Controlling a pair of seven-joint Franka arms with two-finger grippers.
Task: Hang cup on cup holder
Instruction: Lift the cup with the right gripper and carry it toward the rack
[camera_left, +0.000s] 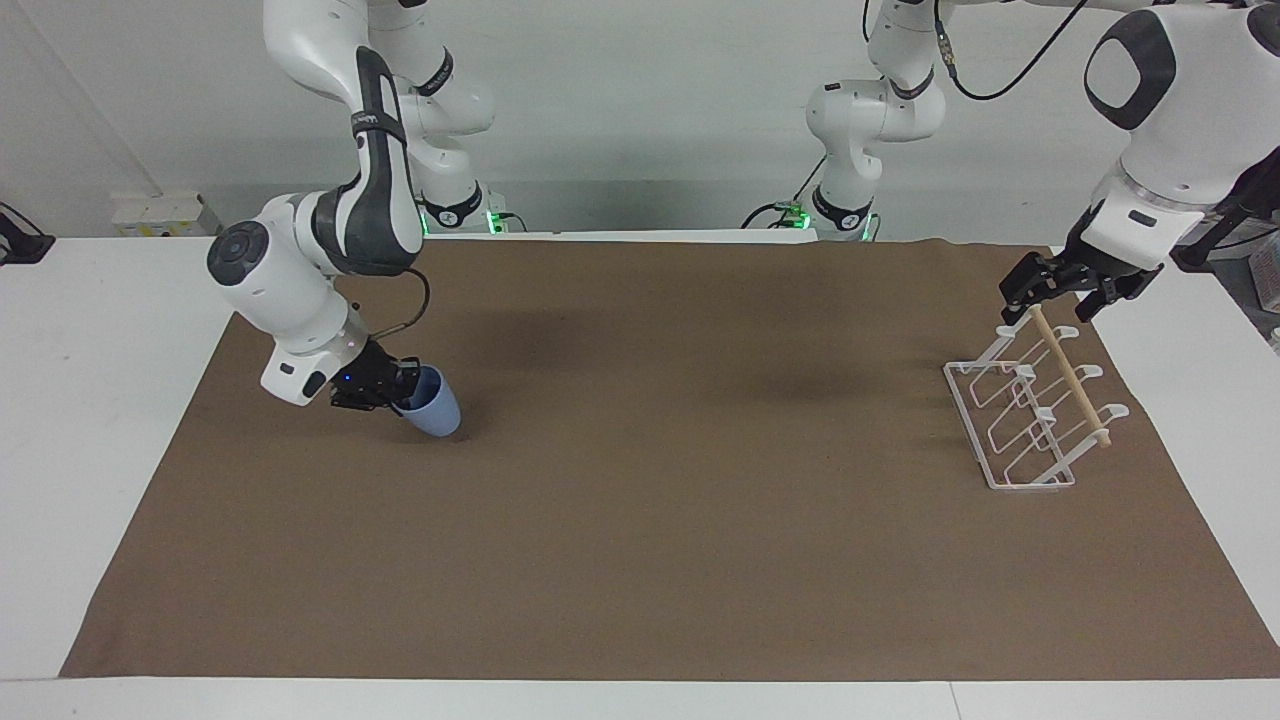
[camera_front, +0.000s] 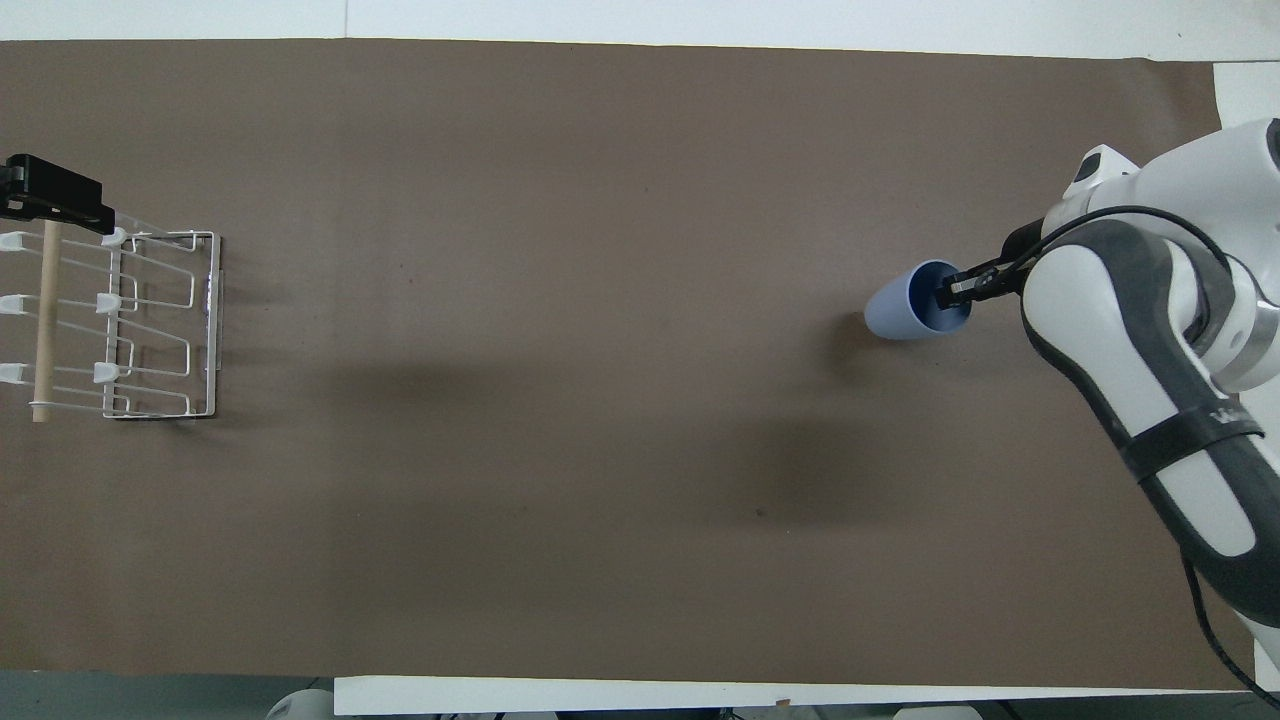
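Right pincer (camera_left: 400, 385) was clamped on the rim of the light-blue cup (camera_left: 433, 411), one finger inside the mouth. Cup was tilted, mouth toward the pincer, base lifted off the brown mat (camera_left: 640, 520) at the right arm's end of the worktop (camera_left: 90, 330). Left pincer (camera_left: 1065, 292) hung w/ jaws apart well above the end of the wooden dowel (camera_left: 1070, 376) farthest from the robots, atop the white wire cup holder (camera_left: 1020, 425), which stood on the mat at the left arm's end, well apart from the cup.
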